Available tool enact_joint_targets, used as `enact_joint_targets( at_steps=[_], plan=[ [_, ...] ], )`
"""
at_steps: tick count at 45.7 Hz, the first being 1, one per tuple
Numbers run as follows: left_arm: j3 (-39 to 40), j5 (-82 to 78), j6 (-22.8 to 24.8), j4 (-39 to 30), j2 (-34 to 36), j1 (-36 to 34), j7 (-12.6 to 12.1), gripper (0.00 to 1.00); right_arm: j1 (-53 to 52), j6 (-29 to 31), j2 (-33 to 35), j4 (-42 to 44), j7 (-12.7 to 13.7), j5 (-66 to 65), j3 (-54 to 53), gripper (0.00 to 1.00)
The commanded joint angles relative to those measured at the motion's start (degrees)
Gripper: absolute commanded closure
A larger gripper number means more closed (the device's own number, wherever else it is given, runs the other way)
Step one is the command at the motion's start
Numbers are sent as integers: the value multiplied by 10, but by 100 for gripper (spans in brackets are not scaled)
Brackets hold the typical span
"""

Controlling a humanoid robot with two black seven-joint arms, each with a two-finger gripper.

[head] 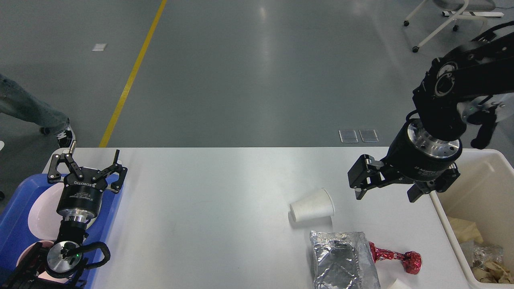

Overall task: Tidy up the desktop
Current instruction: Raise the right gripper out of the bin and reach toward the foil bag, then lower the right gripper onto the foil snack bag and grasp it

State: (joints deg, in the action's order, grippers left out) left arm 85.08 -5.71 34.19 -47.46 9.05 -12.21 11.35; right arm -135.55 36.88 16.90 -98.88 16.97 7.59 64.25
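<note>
The white desktop [209, 208] holds a tipped white paper cup [312, 205], a crumpled silver foil bag [341, 261] and a red foil wrapper [397, 257] near the front right. My right gripper [385, 194] is open and empty, hovering above the desktop just right of the cup, fingers pointing down. My left gripper [89, 160] is open and empty at the far left, above the blue tray's edge.
A blue tray [16, 208] with white plates [40, 212] sits at the left edge. A cream plastic bin [482, 192] with crumpled rubbish stands off the right edge. A person's leg [32, 112] is on the floor at far left. A white scrap [397, 284] lies at the front edge.
</note>
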Motion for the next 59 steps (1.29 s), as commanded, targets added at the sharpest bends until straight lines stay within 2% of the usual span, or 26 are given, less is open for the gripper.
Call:
enact_joint_targets(
  at_steps=[1, 9, 15, 20, 23, 27, 31, 37, 43, 51, 59],
  plan=[
    [0, 0, 0, 0, 0, 0, 0, 3, 57, -22, -1, 3, 3, 5, -64, 0],
    [0, 0, 0, 0, 0, 0, 0, 4, 135, -115, -25, 4, 6, -6, -92, 0],
    [0, 0, 0, 0, 0, 0, 0, 3, 195, -129, -40, 13, 13, -43, -148, 0],
    [0, 0, 0, 0, 0, -1, 0, 3, 234, -151, -51, 67, 19, -31, -150, 0],
    [0, 0, 0, 0, 0, -1, 0, 3, 255, -158, -59, 100, 28, 8, -148, 0],
    [0, 0, 0, 0, 0, -1, 0, 3, 270, -171, -62, 114, 56, 86, -144, 1],
    [0, 0, 0, 0, 0, 0, 0, 4, 292, -218, -63, 132, 70, 185, -142, 1],
    [0, 0, 0, 0, 0, 0, 0, 4, 357, -276, -69, 162, 68, 290, -142, 0],
    [0, 0, 0, 0, 0, 0, 0, 3, 440, -277, -71, 226, 65, 375, -142, 1],
    [0, 0, 0, 0, 0, 0, 0, 3, 514, -284, -71, 325, 65, 413, -144, 0],
    [0, 0, 0, 0, 0, 0, 0, 3, 559, -358, -69, 361, 67, 465, -142, 0]
  ],
)
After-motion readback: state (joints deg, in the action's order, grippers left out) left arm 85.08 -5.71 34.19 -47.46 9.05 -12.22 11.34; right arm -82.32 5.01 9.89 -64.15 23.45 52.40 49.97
